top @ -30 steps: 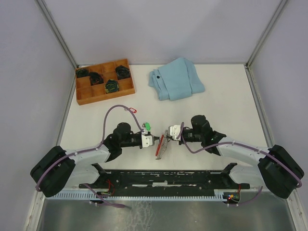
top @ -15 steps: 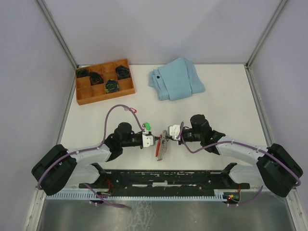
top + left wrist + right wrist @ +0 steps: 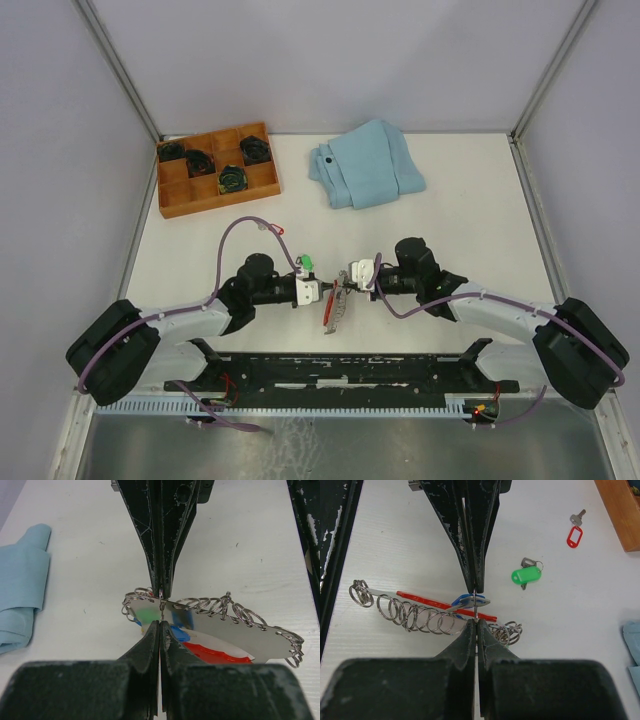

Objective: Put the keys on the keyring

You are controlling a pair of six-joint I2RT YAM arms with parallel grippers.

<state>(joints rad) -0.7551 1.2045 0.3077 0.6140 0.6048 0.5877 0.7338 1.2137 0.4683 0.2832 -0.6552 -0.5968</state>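
Left gripper (image 3: 160,626): shut tight, pinching a keyring (image 3: 235,630) loop.
Right gripper (image 3: 476,622): shut too, tip to tip, same loop I think.
Keyring: between them, blue key (image 3: 464,600) touching it.
Change: almost none; arms stay still.
Means: blue key likely not hooked yet.
Far: green key (image 3: 526,574) and red key (image 3: 575,534) lie loose.

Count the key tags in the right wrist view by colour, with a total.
green tag, loose on the table: 1
red tag, loose on the table: 1
blue tag, at the keyring: 1
Total: 3
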